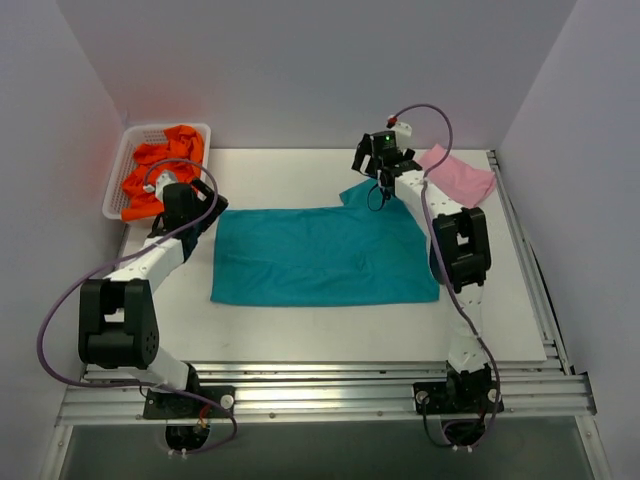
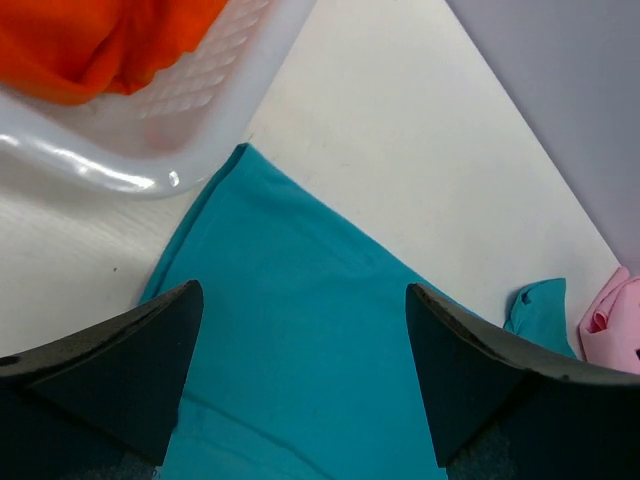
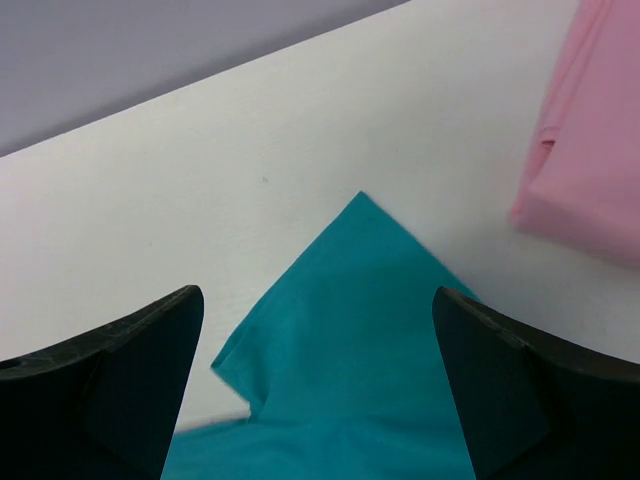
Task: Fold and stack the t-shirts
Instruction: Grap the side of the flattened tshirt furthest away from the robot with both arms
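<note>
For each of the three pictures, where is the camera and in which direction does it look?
Top external: above and behind the bases, looking down on the table; left arm and right arm show.
Left wrist: on the left arm, facing down past the open left gripper at the teal shirt and basket.
Right wrist: likewise, past the open right gripper at that shirt's corner.
Both wrists share: teal shirt, pink shirt.

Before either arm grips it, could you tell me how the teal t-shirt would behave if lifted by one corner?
Probably floppy: the teal t-shirt lies flat with soft creases, so it would likely drape from a lifted corner. It looks thin, so probably light. Pushed, it would likely bunch rather than slide.
</note>
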Action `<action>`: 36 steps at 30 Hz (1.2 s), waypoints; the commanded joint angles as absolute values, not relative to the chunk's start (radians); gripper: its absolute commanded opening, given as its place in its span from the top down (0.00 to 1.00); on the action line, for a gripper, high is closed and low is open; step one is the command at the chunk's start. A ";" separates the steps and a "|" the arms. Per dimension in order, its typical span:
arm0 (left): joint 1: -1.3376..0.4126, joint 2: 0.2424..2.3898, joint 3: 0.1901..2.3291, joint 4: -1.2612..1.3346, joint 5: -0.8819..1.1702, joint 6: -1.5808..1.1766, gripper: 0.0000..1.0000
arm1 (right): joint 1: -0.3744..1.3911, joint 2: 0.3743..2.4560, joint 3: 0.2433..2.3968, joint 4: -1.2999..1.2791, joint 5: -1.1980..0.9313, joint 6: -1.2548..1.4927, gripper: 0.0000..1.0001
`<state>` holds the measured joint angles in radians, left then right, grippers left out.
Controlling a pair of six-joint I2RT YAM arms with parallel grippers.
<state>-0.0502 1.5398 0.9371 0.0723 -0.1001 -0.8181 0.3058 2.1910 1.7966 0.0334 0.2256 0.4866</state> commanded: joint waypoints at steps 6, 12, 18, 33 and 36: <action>-0.034 1.618 1.035 0.241 0.054 -0.769 0.11 | 0.249 2.420 2.115 -0.127 0.212 0.420 0.06; -0.034 1.621 1.000 0.307 0.094 -0.798 0.12 | 0.245 2.477 2.108 -0.101 0.203 0.433 0.06; -0.034 1.631 0.966 0.350 0.112 -0.811 0.12 | 0.275 2.517 2.086 -0.077 0.192 0.451 0.08; -0.031 1.677 0.971 0.348 0.136 -0.805 0.14 | 0.318 2.617 2.160 -0.107 0.195 0.465 0.65; -0.029 1.686 0.971 0.347 0.138 -0.805 0.15 | 0.310 2.620 2.155 -0.110 0.187 0.471 0.86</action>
